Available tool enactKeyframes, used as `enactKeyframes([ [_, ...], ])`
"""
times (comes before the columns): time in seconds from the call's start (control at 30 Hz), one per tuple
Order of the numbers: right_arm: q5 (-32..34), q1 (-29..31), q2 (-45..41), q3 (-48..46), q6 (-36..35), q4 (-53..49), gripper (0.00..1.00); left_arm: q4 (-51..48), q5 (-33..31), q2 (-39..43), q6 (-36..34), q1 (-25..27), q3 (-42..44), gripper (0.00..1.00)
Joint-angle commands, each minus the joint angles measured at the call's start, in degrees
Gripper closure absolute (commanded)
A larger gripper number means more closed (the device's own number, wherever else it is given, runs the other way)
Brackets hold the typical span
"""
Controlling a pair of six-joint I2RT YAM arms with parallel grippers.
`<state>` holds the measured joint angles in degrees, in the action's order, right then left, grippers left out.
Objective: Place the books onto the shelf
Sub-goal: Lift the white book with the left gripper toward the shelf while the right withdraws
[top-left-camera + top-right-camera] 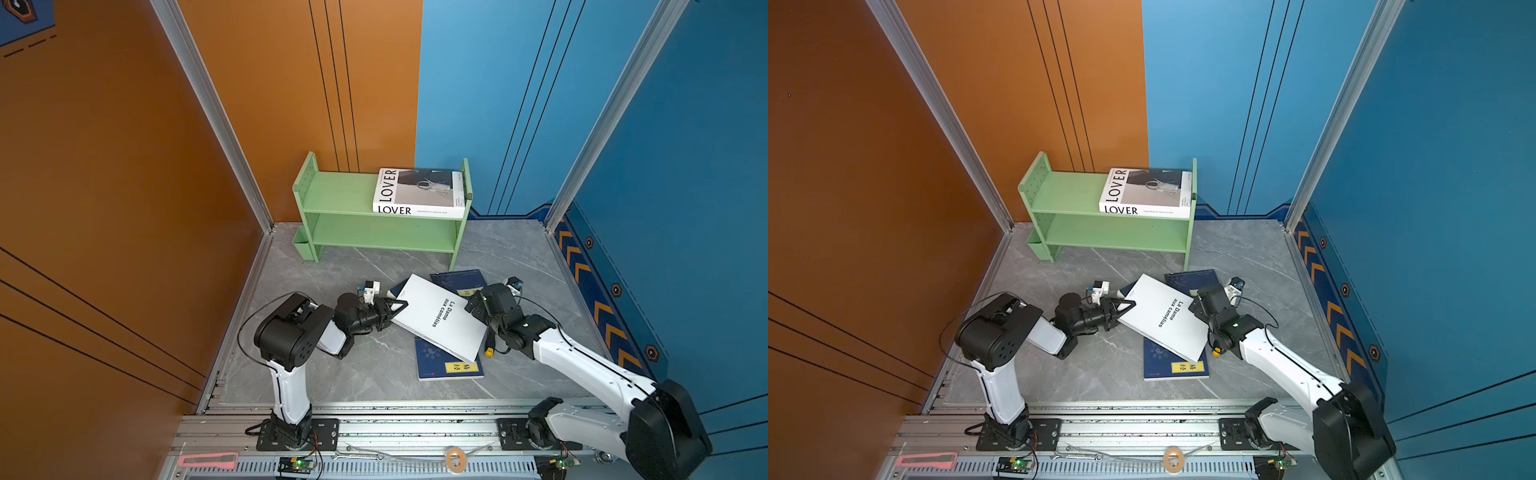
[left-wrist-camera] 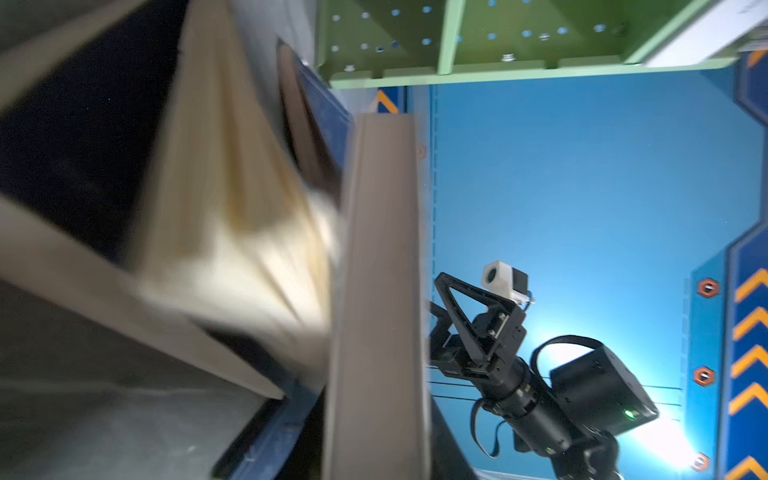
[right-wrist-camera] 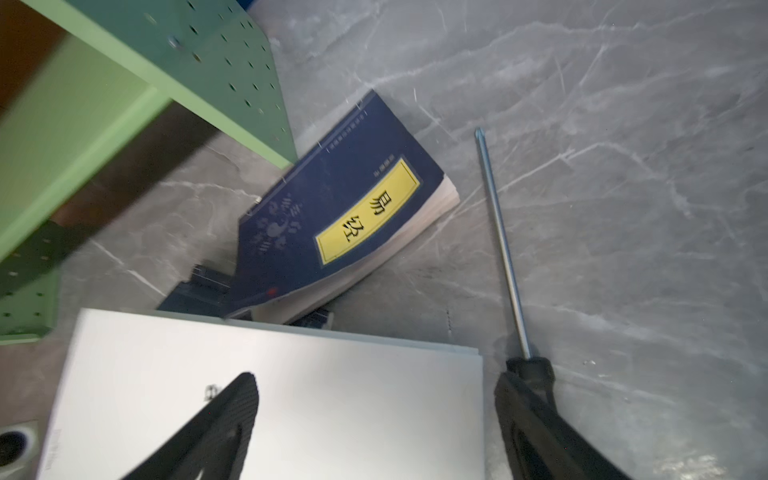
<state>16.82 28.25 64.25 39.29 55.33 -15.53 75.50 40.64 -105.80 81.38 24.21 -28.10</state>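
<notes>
Nearest the lens, a metal rail (image 1: 374,419) carries both arm bases, with a pink tool (image 1: 208,460) and a tape roll (image 1: 455,459) lying in front of it. Beyond it, on the grey table (image 1: 353,374), a white book (image 1: 440,318) titled La Dame aux camélias lies tilted across a blue book with a yellow label (image 1: 436,363), with a second blue book (image 1: 457,280) behind it. Its long axis slants from far left to near right, spanning the gap between the two grippers. At its left short edge, the left gripper (image 1: 400,308) has its jaws narrow around a corner, with fanned pages between them; they already pinch it. At the book's right side, the right gripper (image 3: 386,374) has its jaws spread wide, one finger over the cover, one past the edge above the table. A green shelf (image 1: 340,195) stands at the back, well beyond the books. A large book marked LOVER (image 1: 419,191) lies flat on the right of the upper tier; the lower tier (image 1: 382,232) holds nothing. A small green bin (image 1: 302,245) sits low on the shelf's left side, contents unseen. Judging by this, the left arm is better placed to lift the book
</notes>
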Motion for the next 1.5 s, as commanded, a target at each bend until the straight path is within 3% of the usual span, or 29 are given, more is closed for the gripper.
enactKeyframes([
  [0.0, 2.1, -1.3, -5.7, 1.6, -2.0, -3.3, 0.08, -4.0, 0.5, 7.3, -1.5, -0.7, 0.8, 0.89],
  [0.1, 2.2, -2.3, -10.7, 2.7, -3.8, -5.3, 0.08, -18.0, -0.3, 18.3, -7.4, -0.8, 0.6, 0.9],
  [0.2, 1.7, -3.7, -14.2, 4.8, -5.9, -8.0, 0.07, -45.6, -2.5, 32.3, -19.7, -0.5, -4.1, 0.89],
  [0.27, 1.3, -4.4, -16.1, 6.4, -7.2, -9.4, 0.07, -68.3, -7.9, 41.1, -30.2, -0.1, -11.2, 0.85],
  [0.37, 0.7, -5.0, -18.0, 8.5, -9.1, -10.1, 0.06, -83.4, -9.3, 47.4, -34.8, -1.6, -18.3, 0.83],
  [0.57, -0.9, -6.2, -18.5, 13.0, -12.1, -8.2, 0.06, -77.3, -1.0, 48.2, -25.4, -9.2, -23.8, 0.84],
  [0.83, -4.6, -6.4, -13.8, 19.1, -14.1, -1.4, 0.06, -67.9, 1.3, 37.6, -20.3, -15.3, -43.1, 0.84],
  [1.03, -4.7, -6.4, -8.3, 26.4, -18.8, 3.1, 0.0, -66.6, -1.1, 28.7, -20.1, -18.5, -56.1, 0.83],
  [1.3, -1.7, -6.1, 3.0, 38.2, -25.1, 11.2, 0.0, -58.1, -4.4, 12.8, -10.8, -19.0, -68.8, 0.85],
  [1.47, -0.5, -6.0, 11.1, 44.9, -27.4, 15.1, 0.0, -58.4, -7.5, 4.5, -8.8, -18.1, -76.1, 0.84],
])
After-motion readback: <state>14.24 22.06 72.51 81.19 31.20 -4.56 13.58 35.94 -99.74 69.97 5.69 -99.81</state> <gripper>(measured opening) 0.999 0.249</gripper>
